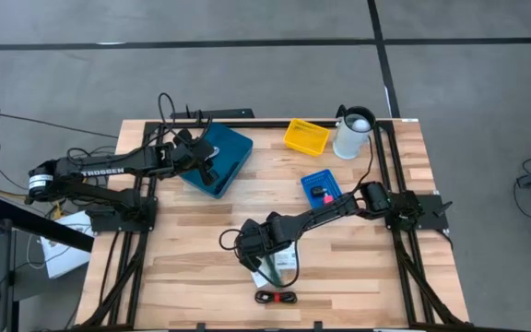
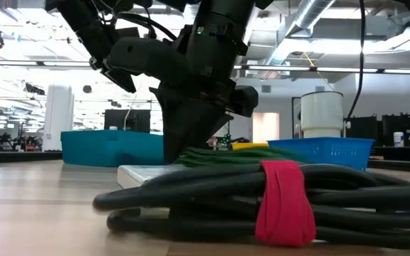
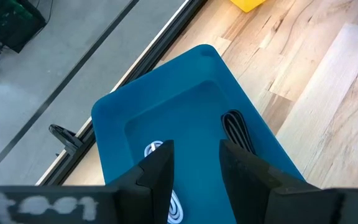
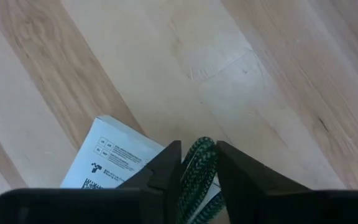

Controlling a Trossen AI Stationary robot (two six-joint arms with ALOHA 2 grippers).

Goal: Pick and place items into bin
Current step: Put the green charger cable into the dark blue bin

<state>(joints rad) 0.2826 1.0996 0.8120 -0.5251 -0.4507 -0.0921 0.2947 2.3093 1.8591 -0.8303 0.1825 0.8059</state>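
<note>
My right gripper is down near the table's near middle, shut on a green braided cord. The cord lies on a white printed card, which rests flat on the wood. A black cord bundle bound by a red strap lies on the table just nearer the front edge. My left gripper hovers open over the teal bin. A black cord and a white cord lie inside that bin. My right gripper pinches the green cord at a looped end between its two fingers. The fingers come from above, slanting down, as the low view shows. The rest of the cord still lies on the white card.
A yellow tray and a white cylindrical container stand at the far edge. A small blue tray right of centre holds a red-pink piece and a dark piece. Bare wood lies between the teal bin and the card.
</note>
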